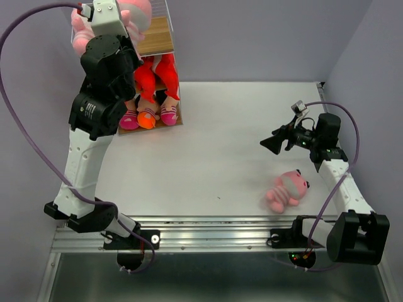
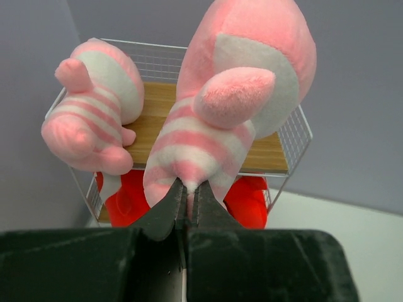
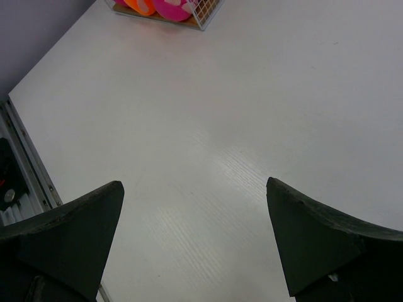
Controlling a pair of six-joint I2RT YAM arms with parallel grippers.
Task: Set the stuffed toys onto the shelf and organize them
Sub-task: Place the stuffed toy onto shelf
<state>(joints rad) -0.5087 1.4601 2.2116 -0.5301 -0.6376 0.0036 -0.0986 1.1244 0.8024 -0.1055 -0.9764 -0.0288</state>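
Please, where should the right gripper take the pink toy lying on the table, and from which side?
Probably best: take the pink toy across its middle, between head and legs, from above. It lies flat and alone, its body narrower than its head. The right gripper stands open.

Right gripper (image 3: 194,184) is seen spread wide above white table (image 3: 252,126); shelf (image 3: 205,10) corner (pink, orange toy feet (image 3: 169,7) inside) is cropped at top.

Bright, even light from overhead here, the white table (image 3: 252,94) carrying a soft sheen and only faint shadows. The loose pink toy (image 1: 288,189) looks smeared along one side. Close up, the dark jaws go soft.
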